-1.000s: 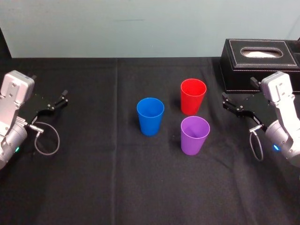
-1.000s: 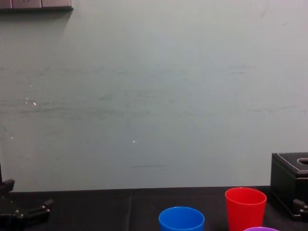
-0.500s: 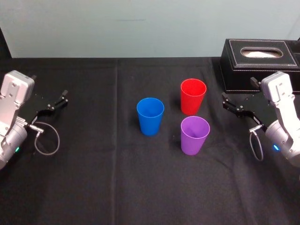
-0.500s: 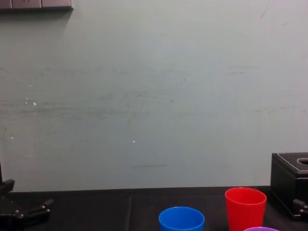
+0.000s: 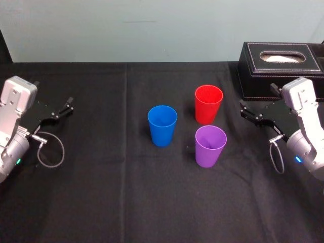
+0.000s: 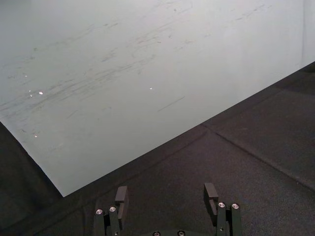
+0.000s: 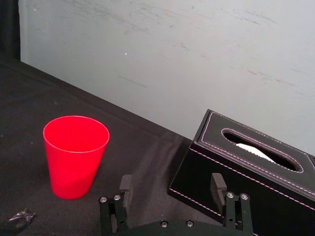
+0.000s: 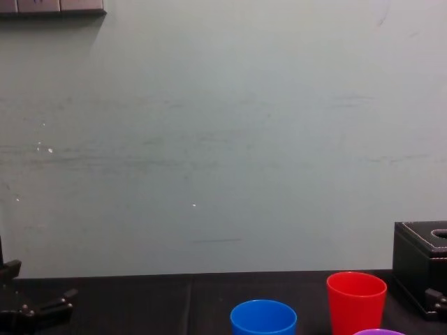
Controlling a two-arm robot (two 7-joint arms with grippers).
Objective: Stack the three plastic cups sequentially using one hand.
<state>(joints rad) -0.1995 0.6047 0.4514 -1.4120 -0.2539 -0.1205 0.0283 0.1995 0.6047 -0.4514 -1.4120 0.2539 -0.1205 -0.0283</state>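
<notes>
Nothing has shifted since the earlier frames. The red tapered plastic cup (image 5: 208,104), purple plastic cup (image 5: 210,146) and blue plastic cup (image 5: 162,125) stand upright and unstacked at the head view's centre. The right gripper (image 5: 245,111), fingers spread and empty, sits at middle right, with the red and purple cups to its left, not touching. The left gripper (image 5: 64,108), also spread, rests at middle left.

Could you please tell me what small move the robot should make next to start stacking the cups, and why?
Probably ease the right gripper toward the red cup. Its fingers are open, and that cup stands nearest to it, upright and apart from the purple cup and the blue cup. The left gripper sits parked at the far left.
</notes>
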